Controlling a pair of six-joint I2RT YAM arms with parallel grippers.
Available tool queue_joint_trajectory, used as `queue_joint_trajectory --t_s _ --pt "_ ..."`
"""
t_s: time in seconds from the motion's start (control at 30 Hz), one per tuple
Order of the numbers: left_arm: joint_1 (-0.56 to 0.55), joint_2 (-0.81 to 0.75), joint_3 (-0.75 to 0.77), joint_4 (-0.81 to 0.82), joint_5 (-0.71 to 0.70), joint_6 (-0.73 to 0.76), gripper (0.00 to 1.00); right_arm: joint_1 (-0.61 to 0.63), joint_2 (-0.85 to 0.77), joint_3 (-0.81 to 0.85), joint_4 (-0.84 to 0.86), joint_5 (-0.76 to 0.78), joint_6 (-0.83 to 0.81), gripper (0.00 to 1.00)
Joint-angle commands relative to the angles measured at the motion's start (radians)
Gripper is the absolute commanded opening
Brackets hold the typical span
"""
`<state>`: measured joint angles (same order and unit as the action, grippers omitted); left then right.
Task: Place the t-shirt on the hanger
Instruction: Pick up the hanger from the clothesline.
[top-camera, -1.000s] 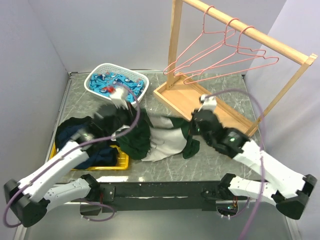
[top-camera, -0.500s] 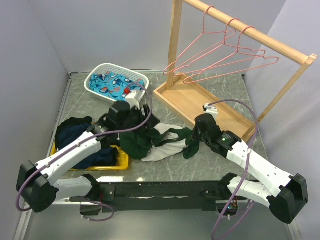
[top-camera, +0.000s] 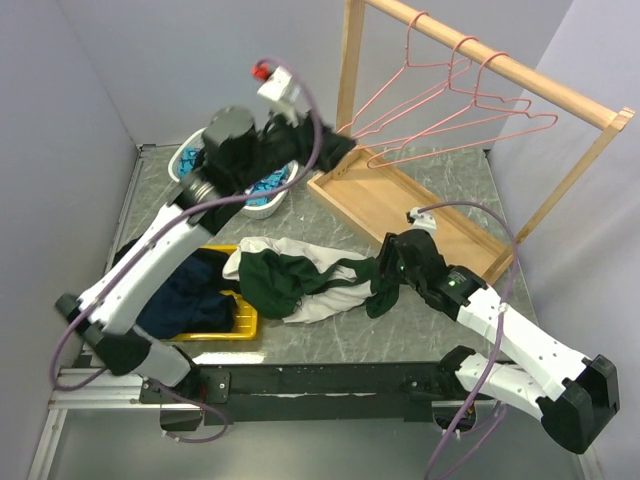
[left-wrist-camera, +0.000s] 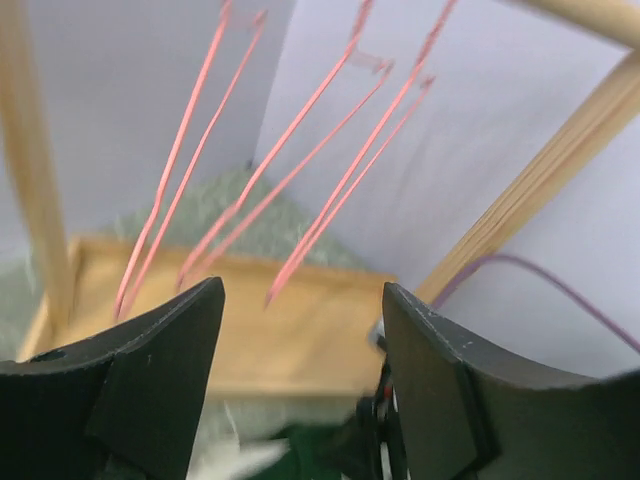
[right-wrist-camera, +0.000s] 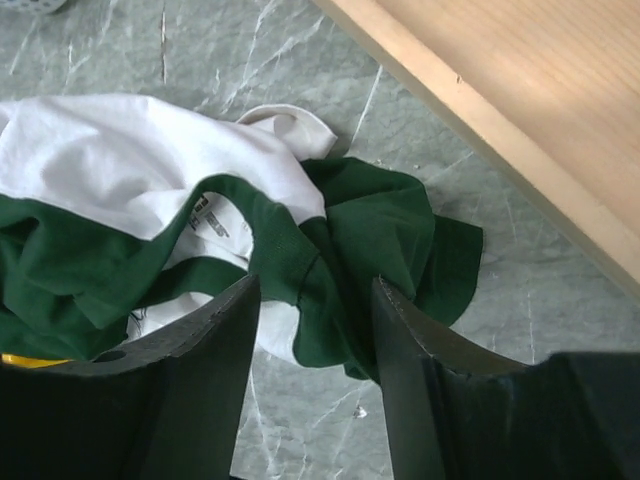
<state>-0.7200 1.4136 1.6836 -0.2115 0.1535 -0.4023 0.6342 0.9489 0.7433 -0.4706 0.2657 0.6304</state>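
The t-shirt (top-camera: 310, 285), white with dark green sleeves, lies crumpled on the table; in the right wrist view its white body (right-wrist-camera: 120, 160) and a green sleeve show. My right gripper (top-camera: 385, 272) hovers open just over that green sleeve (right-wrist-camera: 315, 285), holding nothing. Three pink wire hangers (top-camera: 440, 95) hang on the wooden rail. My left gripper (top-camera: 338, 150) is raised high next to the rail's left post, open and empty (left-wrist-camera: 300, 295), with the hangers' wires (left-wrist-camera: 300, 200) just ahead of it.
The rail's wooden base (top-camera: 390, 200) lies behind the shirt. A white basket (top-camera: 190, 160) with blue cloth sits at the back left, partly behind my left arm. A yellow tray (top-camera: 235, 325) holds a dark navy garment (top-camera: 190, 295) at the front left.
Both grippers have opened and let go of the shirt, which now lies on the table. My left arm has swung up and right toward the hangers. The right arm has moved lower.
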Motion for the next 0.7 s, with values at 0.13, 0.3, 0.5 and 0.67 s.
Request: queue_joint_trajectory --t_s 0.13,0.3,0.5,0.67 --pt "-0.050 0.349 0.434 -0.081 0.211 0.310 0.71 -0.007 -0.019 -0.039 0.058 -0.072 -0.026 0.61" --pt "-0.079 0.464 0.557 -0.080 0.238 0.352 0.70 -0.005 -0.013 -0.048 0.079 -0.097 -0.047 0.65" --pt "-0.091 0.579 0.676 -0.060 0.236 0.344 0.71 -0.005 -0.001 -0.059 0.090 -0.112 -0.061 0.66" --pt "-0.099 0.619 0.691 -0.023 0.216 0.346 0.70 -0.005 0.005 -0.059 0.096 -0.128 -0.075 0.67"
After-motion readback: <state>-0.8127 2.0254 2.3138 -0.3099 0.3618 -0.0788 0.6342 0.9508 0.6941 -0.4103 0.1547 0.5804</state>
